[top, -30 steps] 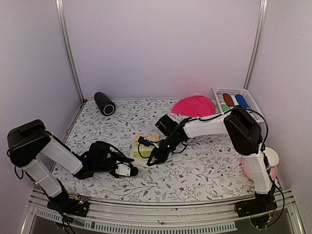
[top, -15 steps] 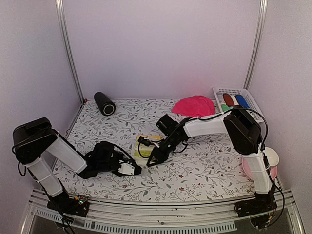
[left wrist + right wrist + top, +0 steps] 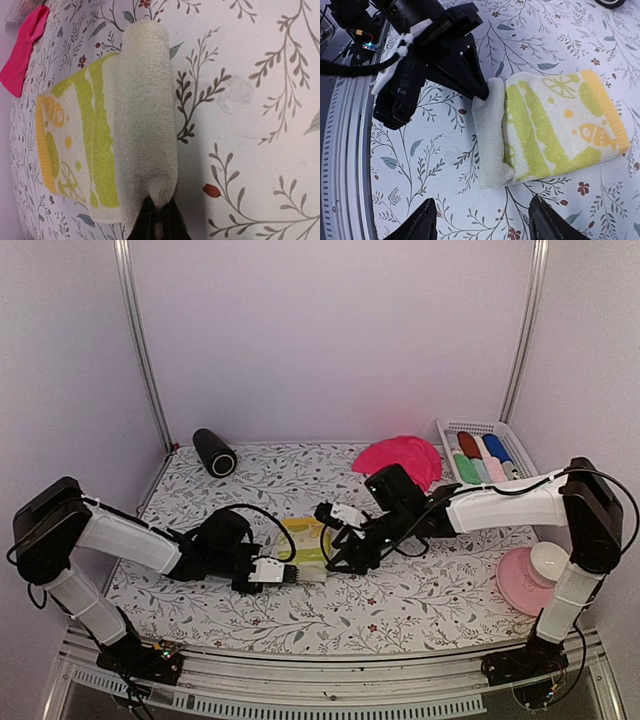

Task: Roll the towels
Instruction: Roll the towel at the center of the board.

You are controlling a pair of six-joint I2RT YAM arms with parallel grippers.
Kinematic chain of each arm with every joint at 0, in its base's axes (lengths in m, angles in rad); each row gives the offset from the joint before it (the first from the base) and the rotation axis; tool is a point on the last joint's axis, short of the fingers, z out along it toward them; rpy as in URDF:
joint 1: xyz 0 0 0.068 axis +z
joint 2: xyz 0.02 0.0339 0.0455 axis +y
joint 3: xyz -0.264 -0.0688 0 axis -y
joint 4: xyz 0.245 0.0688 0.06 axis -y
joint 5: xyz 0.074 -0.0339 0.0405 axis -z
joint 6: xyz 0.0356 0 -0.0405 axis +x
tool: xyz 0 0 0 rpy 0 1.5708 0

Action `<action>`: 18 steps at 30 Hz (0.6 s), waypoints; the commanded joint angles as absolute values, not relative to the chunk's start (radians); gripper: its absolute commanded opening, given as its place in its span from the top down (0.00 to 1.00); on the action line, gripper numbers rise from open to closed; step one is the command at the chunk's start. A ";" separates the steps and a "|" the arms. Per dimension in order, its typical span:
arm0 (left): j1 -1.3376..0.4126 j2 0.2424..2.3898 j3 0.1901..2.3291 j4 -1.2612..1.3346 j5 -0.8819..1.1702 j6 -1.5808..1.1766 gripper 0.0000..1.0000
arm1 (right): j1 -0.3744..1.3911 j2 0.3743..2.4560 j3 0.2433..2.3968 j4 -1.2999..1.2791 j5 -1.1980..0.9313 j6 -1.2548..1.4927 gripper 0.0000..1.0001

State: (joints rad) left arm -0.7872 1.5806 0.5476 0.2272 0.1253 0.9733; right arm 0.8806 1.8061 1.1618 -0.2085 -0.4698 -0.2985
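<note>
- Pinching one end of the rolled edge, the left gripper point(image 3: 297, 574) is closed on the yellow towel point(image 3: 305, 538); in the left wrist view its fingertips point(image 3: 156, 226) meet on the tip of the roll.
- The yellow towel lies on the table point(image 3: 420, 590) near the middle, between the two grippers. It is partly rolled: the plain roll runs along one edge, and the flat part beside it shows green stripes and a lemon print.
- The right gripper point(image 3: 338, 556) hangs over the towel's other side with its fingers spread wide and nothing between them. In its wrist view both fingers point(image 3: 420, 227) stand off the cloth, above bare table.
- A pink towel point(image 3: 400, 455) lies bunched at the far edge, well apart from the yellow one.
- Just right of it a white basket point(image 3: 475, 424) holds several rolled towels point(image 3: 492, 447), side by side.
- A black cylinder point(image 3: 213, 451) lies at the far left.
- A pink plate point(image 3: 520, 585) bearing a white bowl point(image 3: 550, 560) sits at the right edge, near the right arm's base.
</note>
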 commanded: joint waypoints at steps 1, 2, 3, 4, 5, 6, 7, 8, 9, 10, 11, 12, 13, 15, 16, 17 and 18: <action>-0.770 1.576 0.631 0.002 0.242 0.888 1.00 | 0.962 1.691 0.994 0.078 -0.283 -0.405 0.36; -0.763 1.584 0.649 -0.023 0.258 0.879 1.00 | 0.990 1.690 0.978 0.099 -0.258 -0.425 0.35; -0.758 1.591 0.663 -0.047 0.275 0.872 1.00 | 1.012 1.696 0.969 0.118 -0.236 -0.451 0.35; -0.752 1.598 0.677 -0.065 0.293 0.865 1.00 | 1.031 1.706 0.963 0.131 -0.212 -0.477 0.35; -0.745 1.605 0.691 -0.086 0.310 0.859 1.00 | 1.048 1.718 0.958 0.143 -0.197 -0.494 0.35; -0.736 1.616 0.705 -0.116 0.329 0.854 1.00 | 1.063 1.738 0.953 0.158 -0.178 -0.515 0.35; -0.727 1.624 0.721 -0.138 0.355 0.849 1.00 | 1.076 1.757 0.951 0.173 -0.159 -0.528 0.35; -0.720 1.630 0.733 -0.155 0.371 0.847 1.00 | 1.085 1.776 0.952 0.184 -0.143 -0.542 0.35; -0.712 1.635 0.742 -0.168 0.383 0.844 1.00 | 1.094 1.797 0.958 0.196 -0.119 -0.550 0.35; -0.707 1.639 0.751 -0.180 0.392 0.845 1.00 | 1.100 1.817 0.967 0.206 -0.097 -0.553 0.35; -0.704 1.645 0.756 -0.191 0.400 0.846 1.00 | 1.110 1.834 0.975 0.212 -0.075 -0.558 0.35; -0.701 1.650 0.762 -0.202 0.403 0.847 1.00 | 1.115 1.850 0.984 0.216 -0.055 -0.563 0.35; -0.697 1.656 0.768 -0.214 0.408 0.848 1.00 | 1.121 1.870 0.990 0.228 -0.028 -0.569 0.36; -0.691 1.663 0.775 -0.229 0.412 0.850 1.00 | 1.126 1.890 1.001 0.229 0.003 -0.578 0.36; -0.688 1.668 0.777 -0.233 0.415 0.850 1.00 | 1.126 1.897 1.005 0.229 0.014 -0.583 0.37; -0.684 1.671 0.780 -0.238 0.418 0.850 1.00 | 1.127 1.903 1.005 0.230 0.021 -0.587 0.37; -0.680 1.675 0.783 -0.243 0.423 0.851 1.00 | 1.127 1.908 1.006 0.230 0.026 -0.589 0.38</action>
State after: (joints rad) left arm -0.6983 1.6493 0.7631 -0.1658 0.3756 0.8604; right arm 1.1191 1.8824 0.9752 0.1822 -0.0586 -0.5560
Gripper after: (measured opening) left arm 0.016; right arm 0.631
